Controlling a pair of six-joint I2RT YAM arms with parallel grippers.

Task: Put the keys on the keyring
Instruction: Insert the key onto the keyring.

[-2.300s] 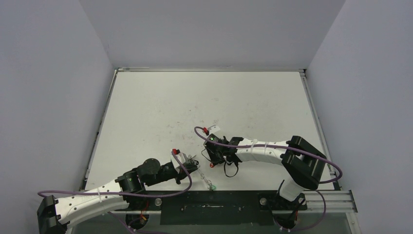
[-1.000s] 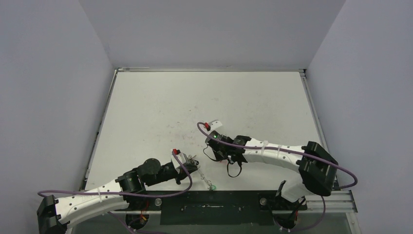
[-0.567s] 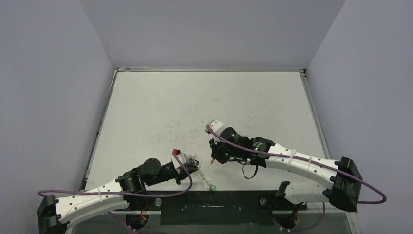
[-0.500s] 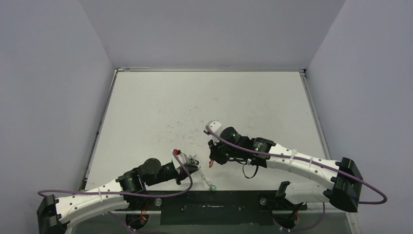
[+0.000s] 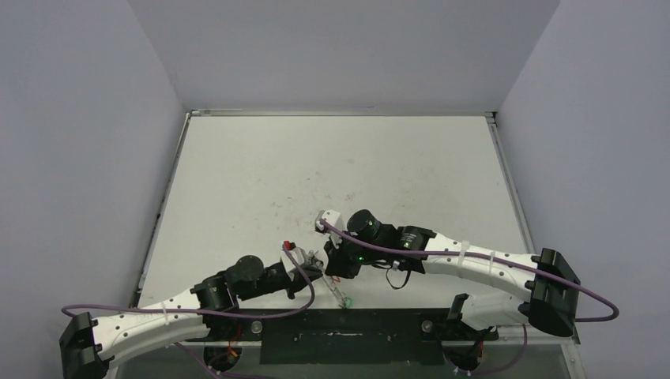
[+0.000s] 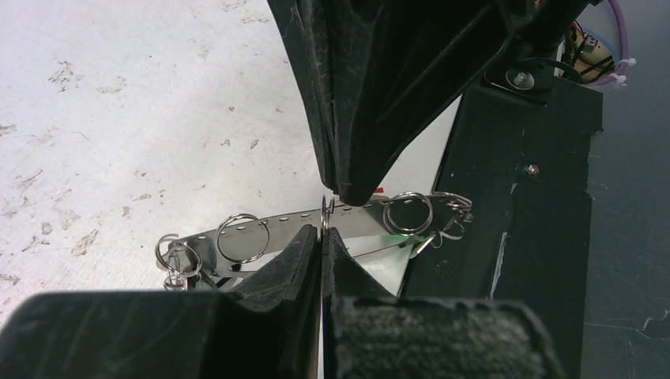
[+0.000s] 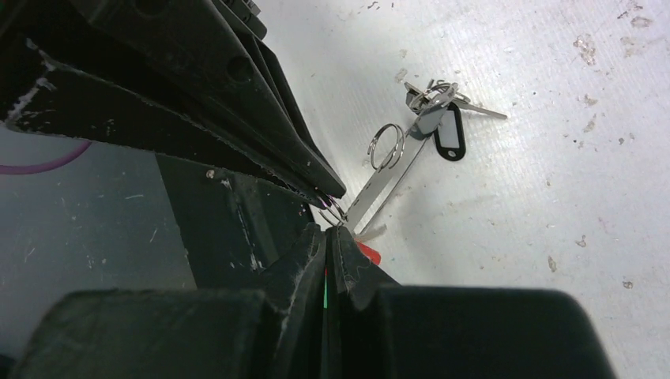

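My left gripper [image 6: 324, 230] is shut on a small split ring [image 6: 326, 212] of the keyring [image 6: 269, 230], a flat perforated metal strip carrying several rings. It lies near the table's front edge [image 5: 328, 280]. My right gripper [image 7: 326, 229] is shut on the red-tagged key; the red tag [image 7: 368, 253] peeks out beside its fingertip. Its tip meets the same ring [image 7: 333, 212] nose to nose with the left gripper [image 5: 314, 267]. The right gripper's fingers [image 6: 371, 95] come down from above in the left wrist view. A green tag [image 5: 348, 302] lies at the strip's near end.
The black base plate [image 5: 340, 328] runs along the near edge, just beside the strip [image 6: 513, 197]. A black tag with a white label [image 7: 450, 138] and a bunch of rings [image 7: 433, 93] hang at the strip's far end. The white table [image 5: 316, 174] is walled on three sides.
The right arm has swung left and toward the near edge, bringing the red-tagged key to the ring in the left gripper. The left arm has barely moved.
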